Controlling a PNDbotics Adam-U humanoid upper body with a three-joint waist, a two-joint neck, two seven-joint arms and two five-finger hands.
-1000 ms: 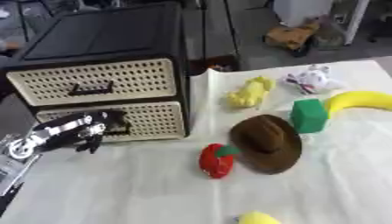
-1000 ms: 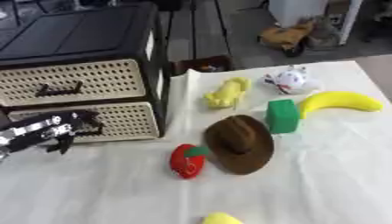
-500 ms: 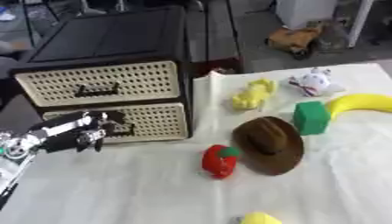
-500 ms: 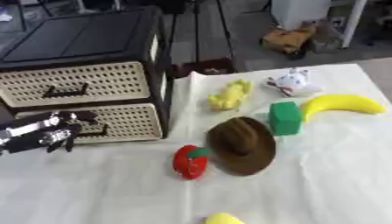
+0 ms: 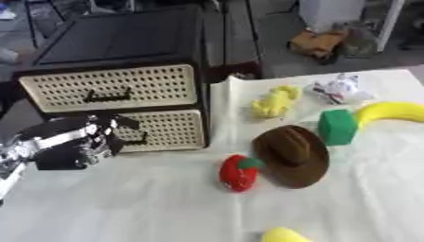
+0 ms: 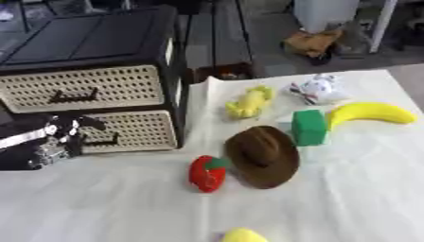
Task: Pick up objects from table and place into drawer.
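Left hand [image 5: 70, 144] comes in low at the left edge, fingers curled, right in front of the lower drawer [image 5: 162, 130]; fingertips sit at or just beside its dark handle [image 5: 132, 138], contact unclear, so cannot tell if it grips anything. Right hand not seen. Both drawers look closed.

Nearest, well right of the hand and closer to the camera: a yellow round object [image 5: 286, 235], cut by the bottom edge. Right of the hand at about its depth: red apple toy [image 5: 238, 172], touching or just beside the brown hat [image 5: 291, 155]. Farther right, green block [image 5: 336, 126] just behind the hat's brim, banana [image 5: 387, 112] beside it. Beyond those, yellow soft toy [image 5: 276, 100] and a white crumpled toy [image 5: 340, 88]. Behind the hand, upper drawer [image 5: 112, 86] of the black cabinet [image 5: 124, 42]. All on the white cloth [image 5: 149, 198].
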